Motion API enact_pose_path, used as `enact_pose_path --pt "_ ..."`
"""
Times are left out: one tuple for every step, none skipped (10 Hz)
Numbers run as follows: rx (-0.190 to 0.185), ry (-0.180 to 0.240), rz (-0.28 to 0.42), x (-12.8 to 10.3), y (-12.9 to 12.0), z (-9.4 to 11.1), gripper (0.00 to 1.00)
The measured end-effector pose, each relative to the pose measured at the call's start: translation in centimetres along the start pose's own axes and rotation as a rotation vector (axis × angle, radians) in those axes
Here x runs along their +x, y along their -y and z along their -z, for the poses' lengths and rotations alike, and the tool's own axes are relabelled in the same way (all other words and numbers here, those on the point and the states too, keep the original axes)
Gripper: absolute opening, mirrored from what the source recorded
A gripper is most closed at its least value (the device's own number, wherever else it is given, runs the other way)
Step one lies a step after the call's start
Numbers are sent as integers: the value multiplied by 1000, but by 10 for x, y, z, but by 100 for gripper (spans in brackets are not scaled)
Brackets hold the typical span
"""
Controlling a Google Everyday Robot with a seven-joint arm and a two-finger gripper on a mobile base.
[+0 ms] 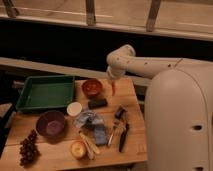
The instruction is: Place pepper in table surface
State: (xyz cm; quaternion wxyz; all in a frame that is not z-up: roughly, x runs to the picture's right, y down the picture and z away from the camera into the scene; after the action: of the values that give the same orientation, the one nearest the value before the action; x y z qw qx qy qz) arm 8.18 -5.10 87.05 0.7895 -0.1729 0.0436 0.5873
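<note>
Above the table's far edge, the gripper (112, 80) holds the pepper (113, 89) shut between its jaws, hanging beside the red bowl (92, 87). Released here, it could fall beside that bowl or roll off the table surface (135, 102).

The robot has a smooth cream-white body, a rounded arm with small dark screws, and a pale pincer (112, 82) by the far edge of the table (131, 107).

The wooden table surface (135, 107) carries a green tray (46, 92), a red bowl (92, 87), a dark block (97, 103), a small white cup (74, 108), a purple bowl (50, 123), grapes (29, 148), an apple (78, 148) and black utensils (121, 129); the gripper (112, 80) hangs above its far edge
</note>
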Motion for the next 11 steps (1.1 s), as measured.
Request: enact_pose_path --pt "-45 6 -102 13 26 -17 13" --pt "-82 12 -142 19 31 -28 13" --pt "-135 26 -188 25 33 -41 18" --pt "-174 46 -231 31 39 -50 27" --pt "-206 75 -245 33 41 -55 38" --pt "-236 97 -245 29 37 -58 47" --pt "-251 113 -235 24 31 -58 58" --pt "-264 123 -226 21 28 -60 67" --pt "-281 137 -207 17 24 -60 75" --pt "-288 142 -201 15 23 -60 77" --pt "-288 143 -200 15 22 -60 77"
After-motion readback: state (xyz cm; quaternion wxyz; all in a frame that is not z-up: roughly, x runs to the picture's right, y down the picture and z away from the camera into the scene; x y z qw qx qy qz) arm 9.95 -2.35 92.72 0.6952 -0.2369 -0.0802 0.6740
